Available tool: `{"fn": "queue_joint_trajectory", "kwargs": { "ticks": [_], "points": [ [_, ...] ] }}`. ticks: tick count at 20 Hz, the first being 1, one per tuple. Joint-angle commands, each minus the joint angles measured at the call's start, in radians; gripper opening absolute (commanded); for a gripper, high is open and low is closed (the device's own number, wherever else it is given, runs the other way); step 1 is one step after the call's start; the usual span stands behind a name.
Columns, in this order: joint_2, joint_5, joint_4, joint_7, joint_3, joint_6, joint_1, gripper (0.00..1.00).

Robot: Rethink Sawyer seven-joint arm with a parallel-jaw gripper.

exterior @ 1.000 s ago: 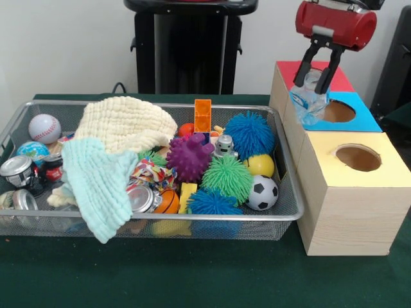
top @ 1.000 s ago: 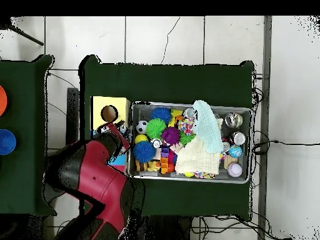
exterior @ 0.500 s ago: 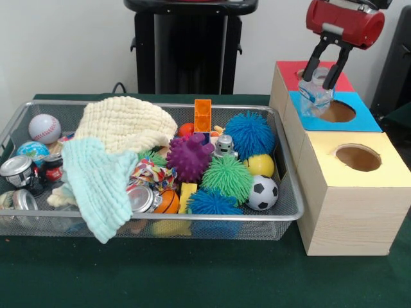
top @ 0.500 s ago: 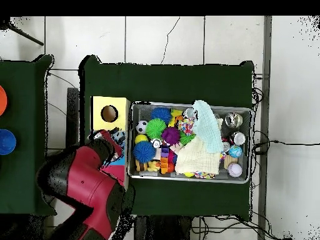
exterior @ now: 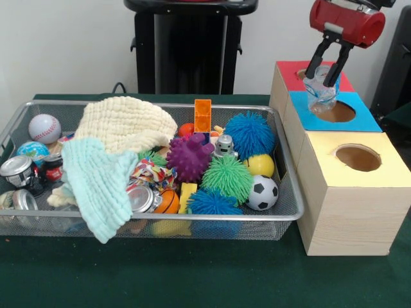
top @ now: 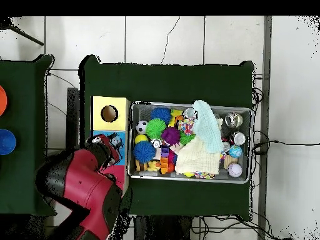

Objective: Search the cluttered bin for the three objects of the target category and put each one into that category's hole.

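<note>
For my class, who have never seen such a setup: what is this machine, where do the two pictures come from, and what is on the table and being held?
It is a robot arm, red and black. One picture looks across the table; the other looks straight down. Its gripper has its jaws shut on a crumpled clear plastic bottle, held just above the blue-topped hole of a wooden box; the box also has red and yellow tops. Beside it, a wire bin holds spiky balls, a soccer ball, a baseball, cans and two cloths.
</note>
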Motion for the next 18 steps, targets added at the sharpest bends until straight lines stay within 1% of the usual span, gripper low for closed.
{"fn": "queue_joint_trajectory", "kwargs": {
  "ticks": [1, 6, 10, 18],
  "points": [
    [0.05, 0.051, -0.015, 0.34, 0.136, 0.076, -0.008, 0.0],
    [0.059, 0.048, -0.024, 0.365, 0.139, 0.07, 0.0, 0.0],
    [0.047, 0.061, -0.02, 0.381, 0.174, 0.061, -0.009, 0.0],
    [0.028, 0.1, 0.011, 0.376, 0.26, -0.02, -0.037, 0.0]
  ]
}}
